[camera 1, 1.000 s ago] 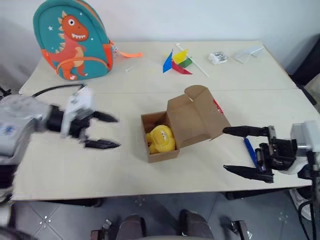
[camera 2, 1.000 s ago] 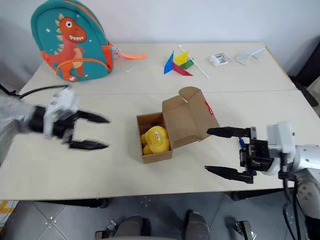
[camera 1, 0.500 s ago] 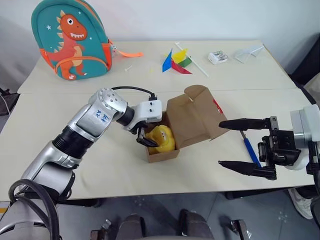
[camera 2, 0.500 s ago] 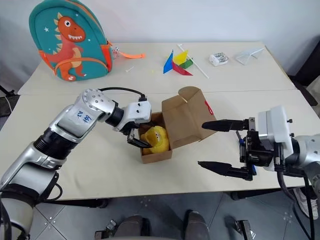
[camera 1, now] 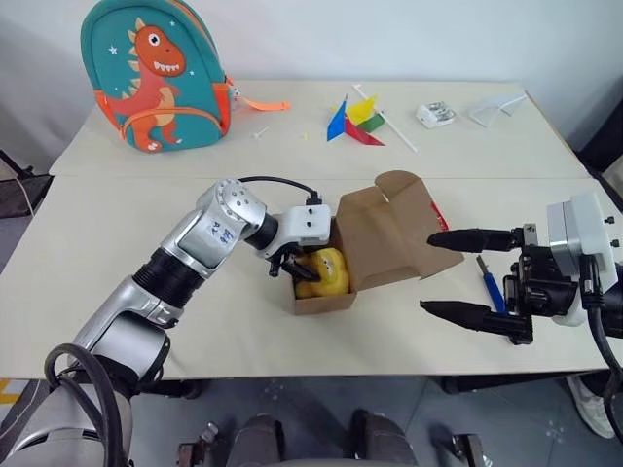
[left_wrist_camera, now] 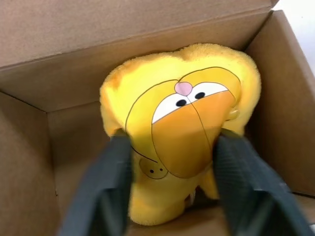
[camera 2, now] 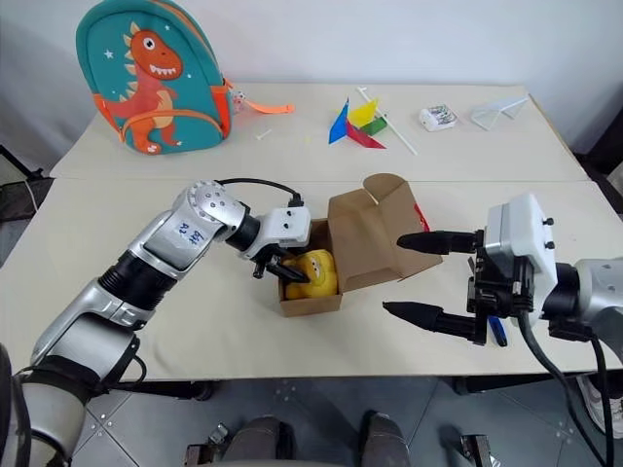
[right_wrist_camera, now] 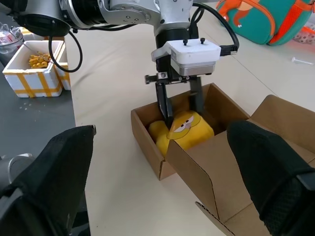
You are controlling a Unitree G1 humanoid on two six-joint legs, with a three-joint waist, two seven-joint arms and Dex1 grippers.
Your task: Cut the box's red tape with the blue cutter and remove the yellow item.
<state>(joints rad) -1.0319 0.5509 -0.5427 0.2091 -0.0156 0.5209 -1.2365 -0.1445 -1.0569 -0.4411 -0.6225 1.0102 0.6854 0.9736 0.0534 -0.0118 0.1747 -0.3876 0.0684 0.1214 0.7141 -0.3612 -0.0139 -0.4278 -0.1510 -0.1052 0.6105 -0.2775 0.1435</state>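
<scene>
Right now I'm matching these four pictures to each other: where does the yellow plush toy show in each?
Left eye view: yellow plush toy, centre, inside the open brown cardboard box.
Right eye view: centre, in the box.
Left wrist view: middle, between the left gripper and its black fingers.
Right wrist view: centre, below the left gripper.
Shared landmark: the box.

A: Left arm: silver metal segments, a ribbed black sleeve partway along, blue characters printed on the rounded joint. A black cable loops to a white box housing behind the left tool [camera 1: 292,271].

B: Noted. That housing has two dark screws on top; two slim black fingers [right_wrist_camera: 164,106] come off it.

A: Right tool [camera 1: 443,272]: the same long tapered black fingers, a black bracket, a white block with small dark screws, black cabling trailing behind.
</scene>
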